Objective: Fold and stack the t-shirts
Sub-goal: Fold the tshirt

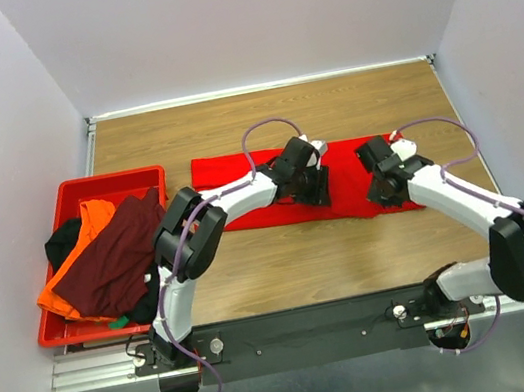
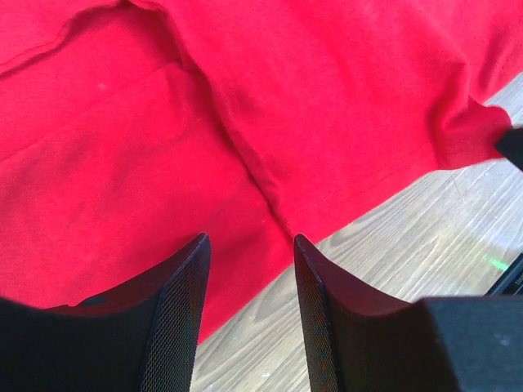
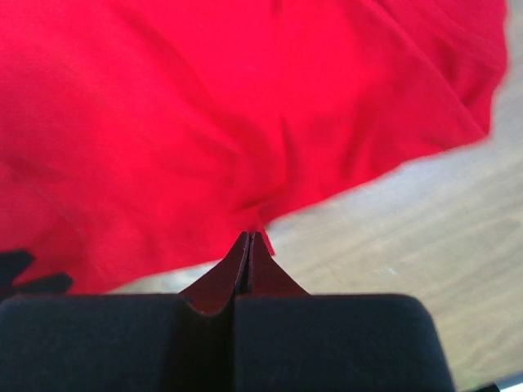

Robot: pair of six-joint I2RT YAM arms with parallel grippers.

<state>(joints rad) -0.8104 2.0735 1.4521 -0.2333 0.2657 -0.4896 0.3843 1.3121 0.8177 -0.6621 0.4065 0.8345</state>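
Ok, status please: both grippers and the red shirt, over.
Left gripper open above red t-shirt edge. Right gripper shut on its near edge. Shirt spread on table. Nothing in the way.

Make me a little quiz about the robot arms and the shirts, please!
1. True or false: the right gripper is shut on the red t-shirt.
2. Where does the maroon t-shirt lie? A: flat on the red t-shirt. B: in the crate. C: folded alone in a neat stack.
3. Fill the gap: the left gripper is ____ over an edge of the red t-shirt.
Key: 1 true. 2 B. 3 open.
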